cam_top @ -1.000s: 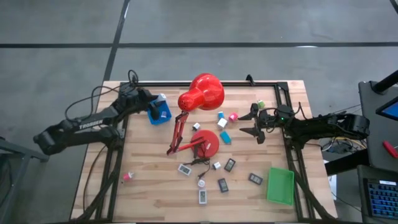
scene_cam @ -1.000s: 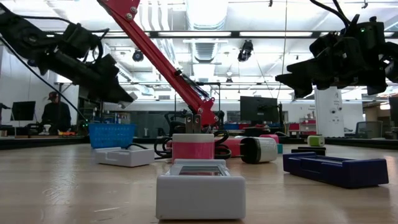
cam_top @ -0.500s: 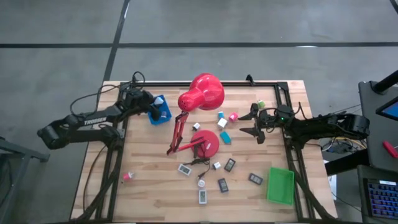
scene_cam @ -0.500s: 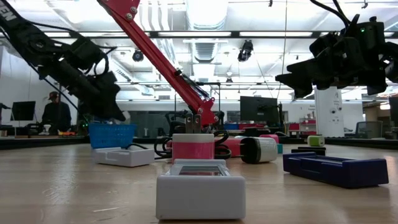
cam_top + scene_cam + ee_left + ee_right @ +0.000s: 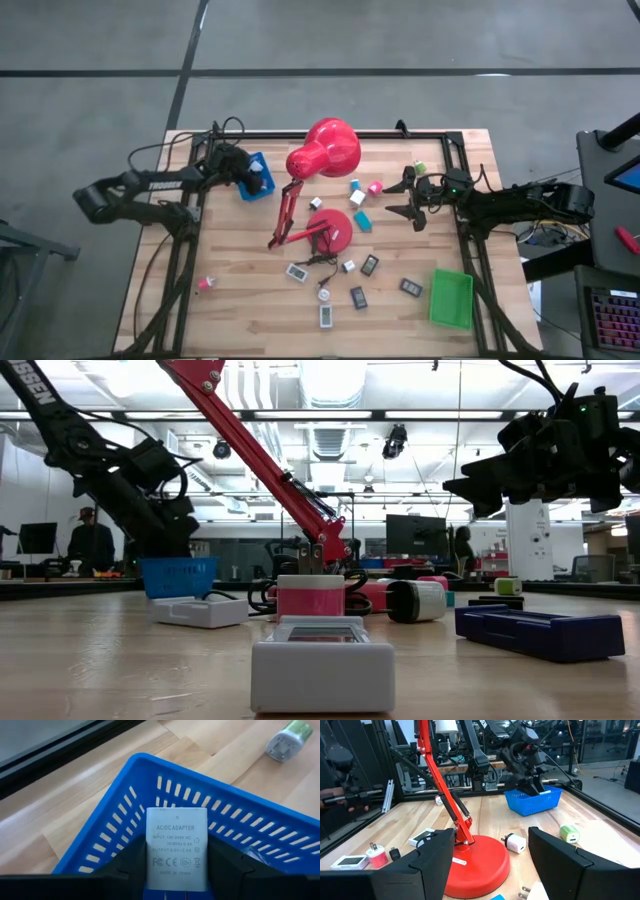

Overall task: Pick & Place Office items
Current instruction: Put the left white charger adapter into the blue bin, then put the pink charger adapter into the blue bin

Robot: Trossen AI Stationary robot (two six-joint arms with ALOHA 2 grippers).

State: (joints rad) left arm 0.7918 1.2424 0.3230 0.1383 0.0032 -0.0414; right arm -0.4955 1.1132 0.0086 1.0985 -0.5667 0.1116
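Left wrist view shows the left gripper [image 5: 175, 870] with its fingers clamped on a white AC/DC adapter [image 5: 176, 847], held by its flat sides just over the inner wall of the blue basket [image 5: 100, 840], which stands at the far left of the table. In the high view the left gripper [image 5: 252, 178] sits right at that basket [image 5: 262, 188].

The adapter looks like a small hard plastic block: light, stiff, smooth-faced and likely a little slippery, so a squeeze across the narrower side faces, as here, seems the safest hold; its prongs point toward the wrist and are best kept clear of the slotted wall when it is let go.

The right gripper [image 5: 408, 199] hovers over the right part of the table, its fingers [image 5: 432, 855] apart and holding nothing. The other office items lie scattered: pink, teal and white blocks [image 5: 362, 192] beside the red lamp [image 5: 323, 150], dark and white flat rectangles [image 5: 358, 296] nearer the front edge, and a green-topped plug [image 5: 569, 833].

The table [image 5: 240, 290] is pale wooden planking in a black frame, with a green tray [image 5: 451, 299] at its front right corner. Beyond it the low view shows a workshop with ceiling strip lights, monitors and a person [image 5: 90, 545] far off.
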